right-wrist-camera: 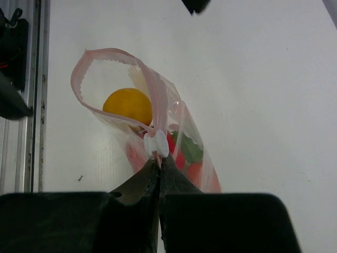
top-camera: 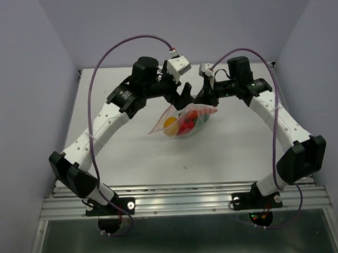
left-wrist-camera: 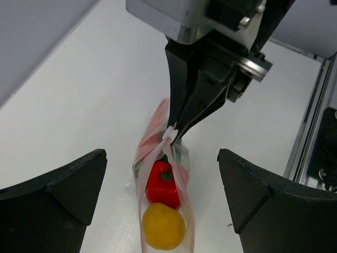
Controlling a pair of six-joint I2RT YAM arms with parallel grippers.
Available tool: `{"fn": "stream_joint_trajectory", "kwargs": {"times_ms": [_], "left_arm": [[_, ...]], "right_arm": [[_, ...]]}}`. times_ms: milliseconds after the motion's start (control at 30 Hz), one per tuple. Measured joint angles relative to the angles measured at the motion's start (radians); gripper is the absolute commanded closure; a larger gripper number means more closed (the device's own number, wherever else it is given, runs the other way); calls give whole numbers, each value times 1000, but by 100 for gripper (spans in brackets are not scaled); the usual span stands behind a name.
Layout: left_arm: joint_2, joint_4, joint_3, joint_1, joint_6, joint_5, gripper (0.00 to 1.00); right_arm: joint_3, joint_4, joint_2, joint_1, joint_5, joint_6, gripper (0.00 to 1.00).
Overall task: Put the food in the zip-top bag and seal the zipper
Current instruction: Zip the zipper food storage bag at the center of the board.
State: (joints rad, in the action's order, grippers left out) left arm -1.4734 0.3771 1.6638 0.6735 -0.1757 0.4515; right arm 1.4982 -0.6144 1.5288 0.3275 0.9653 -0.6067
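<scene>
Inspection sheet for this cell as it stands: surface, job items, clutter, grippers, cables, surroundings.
Surface: white table, one small dark speck toward the near edge.
Job's things: clear pink-dotted zip-top bag lies mid-table holding yellow-orange round vegetable, red bell pepper, green vegetable piece; pale-pink zipper strip gapes in a loop at one end.
Clutter: nothing seen.
Grippers: right gripper shut on the zipper's white slider; left gripper open, fingers wide either side of the bag.
Cables: purple cables arch over both arms, clear of the bag.
Surroundings: lilac walls; aluminium rail at the near edge.

Crinkly plastic bag (right-wrist-camera: 181,125) (glossy)
</scene>
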Motion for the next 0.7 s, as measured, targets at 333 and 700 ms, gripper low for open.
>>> {"fn": "stream_joint_trajectory", "kwargs": {"times_ms": [333, 700], "left_arm": [[-115, 50, 17, 7, -82, 60, 8], [-137, 56, 87, 14, -131, 95, 25]], "right_arm": [[19, -7, 0, 1, 30, 42, 99], [19, -8, 3, 1, 56, 50, 99]]}}
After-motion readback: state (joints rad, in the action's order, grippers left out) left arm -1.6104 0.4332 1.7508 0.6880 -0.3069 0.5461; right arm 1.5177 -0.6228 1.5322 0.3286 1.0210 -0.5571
